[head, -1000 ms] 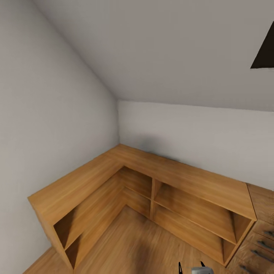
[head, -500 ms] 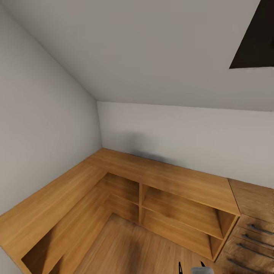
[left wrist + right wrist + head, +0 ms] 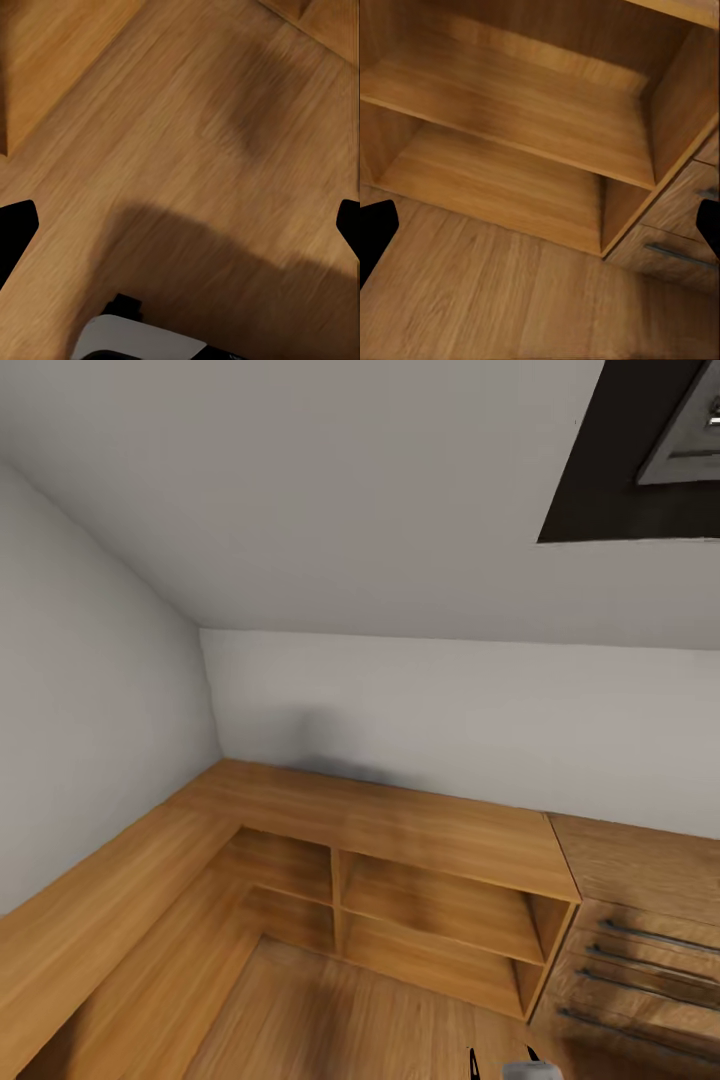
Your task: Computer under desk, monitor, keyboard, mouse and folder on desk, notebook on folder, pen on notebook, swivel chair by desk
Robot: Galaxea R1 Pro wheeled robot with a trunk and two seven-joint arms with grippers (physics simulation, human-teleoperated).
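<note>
One L-shaped wooden shelf unit (image 3: pixel 400 840), one drawer cabinet (image 3: pixel 640 920) with four handles.

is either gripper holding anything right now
No. In each wrist view the fingers sit wide apart with nothing between them: the left gripper hangs over bare wood floor, the right gripper faces the low shelf unit.

Through the right wrist camera I see the right claw (image 3: pixel 540 229) spread wide, one dark fingertip (image 3: pixel 375 232) at each side edge; between them stands a light-wood shelf unit (image 3: pixel 532 124) with two open shelves. Just beside it is a drawer front (image 3: pixel 675 251) with a metal handle; wood floor (image 3: pixel 510 307) lies below.
</note>
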